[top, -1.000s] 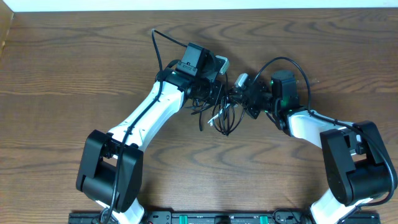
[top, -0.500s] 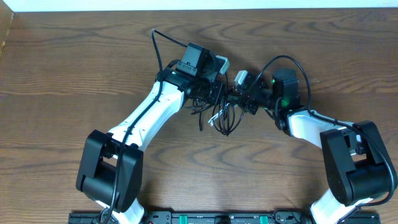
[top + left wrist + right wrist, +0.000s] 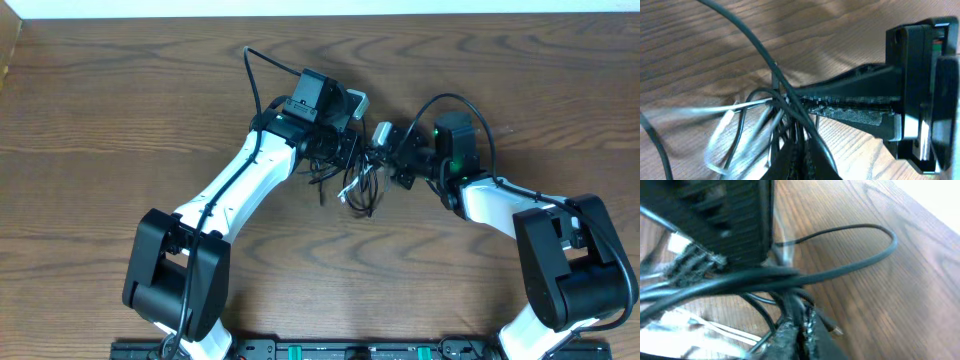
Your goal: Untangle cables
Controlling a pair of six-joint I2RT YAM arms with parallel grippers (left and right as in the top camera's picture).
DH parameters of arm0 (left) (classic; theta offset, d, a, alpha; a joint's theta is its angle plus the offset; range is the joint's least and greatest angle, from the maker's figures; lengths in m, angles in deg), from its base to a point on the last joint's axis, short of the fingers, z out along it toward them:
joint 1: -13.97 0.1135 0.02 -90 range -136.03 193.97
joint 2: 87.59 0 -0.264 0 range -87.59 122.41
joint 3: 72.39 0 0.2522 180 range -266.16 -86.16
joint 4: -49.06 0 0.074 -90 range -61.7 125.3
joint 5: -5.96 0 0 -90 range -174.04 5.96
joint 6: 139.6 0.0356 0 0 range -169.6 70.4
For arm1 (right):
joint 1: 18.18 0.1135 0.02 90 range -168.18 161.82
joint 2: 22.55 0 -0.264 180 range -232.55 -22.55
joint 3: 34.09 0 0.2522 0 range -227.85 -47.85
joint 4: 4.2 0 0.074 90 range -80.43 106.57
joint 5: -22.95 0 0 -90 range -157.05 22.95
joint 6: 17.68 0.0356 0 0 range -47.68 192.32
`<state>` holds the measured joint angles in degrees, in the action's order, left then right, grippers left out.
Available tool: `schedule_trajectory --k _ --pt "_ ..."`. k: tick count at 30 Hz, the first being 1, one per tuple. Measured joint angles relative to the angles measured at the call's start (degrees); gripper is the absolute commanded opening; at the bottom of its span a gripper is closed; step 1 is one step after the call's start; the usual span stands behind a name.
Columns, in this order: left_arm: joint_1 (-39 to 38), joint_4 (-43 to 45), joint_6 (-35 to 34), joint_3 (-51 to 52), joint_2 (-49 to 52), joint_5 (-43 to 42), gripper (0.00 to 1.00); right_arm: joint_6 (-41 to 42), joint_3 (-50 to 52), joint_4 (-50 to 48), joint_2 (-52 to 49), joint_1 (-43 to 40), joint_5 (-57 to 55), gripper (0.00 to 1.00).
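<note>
1. Cables sit in one knot near the middle of the table, directly between the two grippers and touching both.
2. In the left wrist view, the left gripper has its dark fingers pressed together, pinching thin black strands that rise out of the tips.
3. Just past those tips the white cable hangs in small, soft loops above the wood. It is slim and glossy, and blurred in this view.
4. In the right wrist view, the right gripper is likewise closed to a narrow pinch. Its rough, matte pads meet, and black strands gather into the nip.
5. One black cable, round and smooth, arcs away from that pinch in a wide bow over the table, then curves back.
6. From overhead, the white-shelled left arm and right arm reach in from the near edge, and their black wrists converge on the knot.
7. Loose loops of the cables hang toward the near side of the two fingertips, black loops tangled with white.
8. The table is brown wood with a long horizontal grain and a dull sheen, and it runs on beyond the grippers to its far edge.
</note>
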<state>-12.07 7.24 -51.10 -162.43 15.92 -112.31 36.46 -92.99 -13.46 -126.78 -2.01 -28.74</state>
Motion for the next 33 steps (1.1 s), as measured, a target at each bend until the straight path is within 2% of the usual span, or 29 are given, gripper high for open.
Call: schedule_trajectory --k 9,10,13,16,18,20,33 --pt "0.0 0.0 0.0 0.0 0.0 0.1 0.08 -1.0 0.0 0.8 0.0 -0.7 0.8 0.01" --pt "0.0 0.0 0.0 0.0 0.0 0.1 0.13 -1.0 0.0 1.2 0.0 -1.0 0.9 0.01" --pt "0.0 0.0 -0.1 0.0 0.0 0.1 0.17 -1.0 0.0 4.8 0.8 -2.7 0.3 0.01" --pt "0.0 0.0 -0.1 0.0 0.0 0.1 0.35 -1.0 0.1 9.6 3.5 -4.5 -1.7 0.01" --pt "0.0 0.0 -0.2 0.0 0.0 0.1 0.59 -1.0 0.1 12.4 5.6 -5.5 -3.2 0.01" --pt "0.0 -0.1 -0.2 0.0 0.0 0.1 0.69 -1.0 0.2 15.4 8.2 -6.7 -4.9 0.01" --pt "0.0 -0.1 -0.1 0.0 0.0 0.2 0.71 -1.0 0.2 35.3 22.7 -10.3 -13.3 0.01"
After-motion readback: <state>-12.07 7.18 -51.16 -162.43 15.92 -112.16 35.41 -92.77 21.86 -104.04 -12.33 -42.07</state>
